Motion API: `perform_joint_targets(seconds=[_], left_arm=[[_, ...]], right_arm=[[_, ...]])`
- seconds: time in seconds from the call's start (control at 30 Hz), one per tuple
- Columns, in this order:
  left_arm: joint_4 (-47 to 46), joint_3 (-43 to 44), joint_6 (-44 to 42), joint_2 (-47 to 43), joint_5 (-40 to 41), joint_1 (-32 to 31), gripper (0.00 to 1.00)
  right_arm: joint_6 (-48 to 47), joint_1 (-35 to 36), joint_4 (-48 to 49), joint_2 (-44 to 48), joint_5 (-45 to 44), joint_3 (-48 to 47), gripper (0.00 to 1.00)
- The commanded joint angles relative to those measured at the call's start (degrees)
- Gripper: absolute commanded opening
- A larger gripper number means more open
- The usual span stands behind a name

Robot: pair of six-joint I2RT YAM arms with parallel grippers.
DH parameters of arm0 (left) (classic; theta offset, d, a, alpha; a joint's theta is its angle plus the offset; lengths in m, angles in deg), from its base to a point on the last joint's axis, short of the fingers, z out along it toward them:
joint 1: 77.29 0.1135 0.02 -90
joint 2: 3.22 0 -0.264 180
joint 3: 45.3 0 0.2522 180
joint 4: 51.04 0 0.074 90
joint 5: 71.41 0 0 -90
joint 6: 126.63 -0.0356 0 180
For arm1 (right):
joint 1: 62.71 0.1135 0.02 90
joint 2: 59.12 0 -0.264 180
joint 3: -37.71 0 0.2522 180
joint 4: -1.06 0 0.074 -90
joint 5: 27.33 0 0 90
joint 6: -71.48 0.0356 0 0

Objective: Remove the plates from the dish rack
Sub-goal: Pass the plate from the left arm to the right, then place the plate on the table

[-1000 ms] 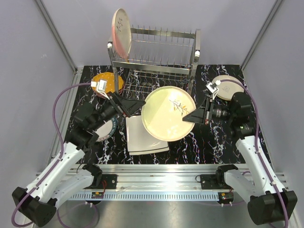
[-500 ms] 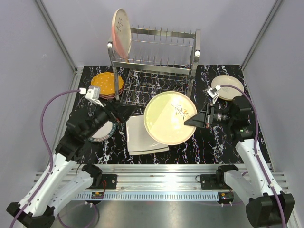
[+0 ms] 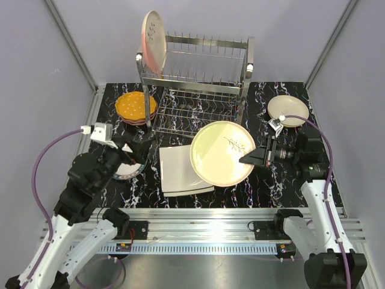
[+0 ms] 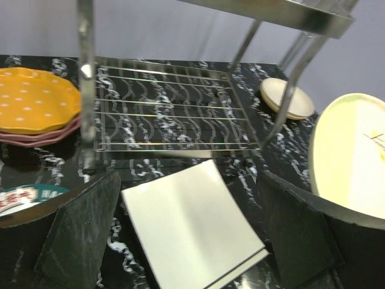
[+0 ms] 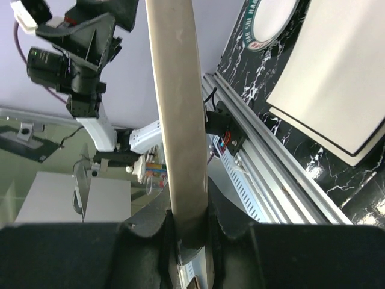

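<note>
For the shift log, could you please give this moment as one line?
right jaws: shut on large round cream plate | left jaws: open, empty | pink-and-cream round plate: upright in chrome wire dish rack

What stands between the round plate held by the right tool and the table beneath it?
The stacked square plates lie under the left edge of the cream round plate, which the right tool grips by its rim; the rest seems to hang over bare table.

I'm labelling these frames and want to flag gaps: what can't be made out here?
- Top view: patterned-rim plate mostly hidden under the left arm.
- Top view: right side of the square plates covered by the cream round plate in the right hand.
- Right wrist view: that plate shows edge-on, face unseen.
</note>
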Motion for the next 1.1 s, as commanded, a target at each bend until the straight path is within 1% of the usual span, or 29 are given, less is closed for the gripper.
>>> perform_joint_targets(seconds=[0.0,0.03,0.07,0.1,0.13,0.17,0.23,0.27,0.3,0.37,0.53,0.7,0.83,0.93,1.07], left_arm=[[1.9,0.7,-5.6,-2.9,6.5,0.2,0.99],[2.3,0.5,-6.1,-3.4,7.0,0.1,0.99],[2.9,0.2,-6.3,-3.9,7.9,0.1,0.99],[3.1,-0.1,-6.7,-4.4,8.1,0.2,0.99],[3.4,-0.3,-7.3,-5.4,8.4,0.2,0.99],[3.8,-0.7,-7.6,-5.9,8.9,0.1,0.99],[4.2,-1.0,-8.1,-6.8,9.4,0.1,0.99],[4.6,-1.3,-8.2,-7.2,9.8,0.2,0.99],[4.9,-1.7,-8.6,-7.5,10.1,0.1,0.99],[4.9,-1.9,-9.1,-8.2,10.8,0.2,0.99],[5.2,-3.2,-9.9,-9.2,12.6,0.2,0.99],[4.9,-4.4,-10.9,-10.1,13.9,0.1,0.99],[4.2,-4.9,-11.4,-9.6,14.5,0.1,0.99],[3.6,-5.3,-11.5,-9.4,14.6,0.2,0.99],[3.3,-5.7,-11.3,-9.9,15.0,0.1,0.99]], right_arm=[[-4.6,-2.8,-5.0,1.2,4.5,-1.4,0.0],[-6.2,-4.0,-7.1,0.9,4.3,-1.9,0.0],[-7.8,-4.5,-11.9,0.6,3.6,-3.0,0.0],[-9.8,-5.0,-14.3,-0.2,3.0,-3.6,0.0],[-13.3,-5.8,-16.7,-0.7,1.3,-4.3,0.0],[-15.0,-6.1,-21.4,-1.5,0.1,-5.8,0.0],[-20.2,-6.8,-26.0,-2.5,-2.8,-7.4,0.0],[-21.8,-7.3,-30.3,-3.0,-6.4,-8.8,0.0],[-24.4,-7.5,-32.0,-3.8,-8.2,-9.2,0.0],[-26.3,-8.4,-35.1,-4.6,-12.2,-9.9,0.0],[-28.3,-10.8,-38.2,-6.9,-19.7,-9.6,0.0],[-28.8,-14.3,-40.4,-8.1,-22.6,-9.0,0.0],[-29.0,-16.3,-41.6,-10.0,-27.0,-10.1,0.0],[-28.4,-17.6,-41.5,-11.5,-30.2,-10.6,0.0],[-29.0,-20.6,-38.3,-13.4,-30.2,-9.9,0.0]])
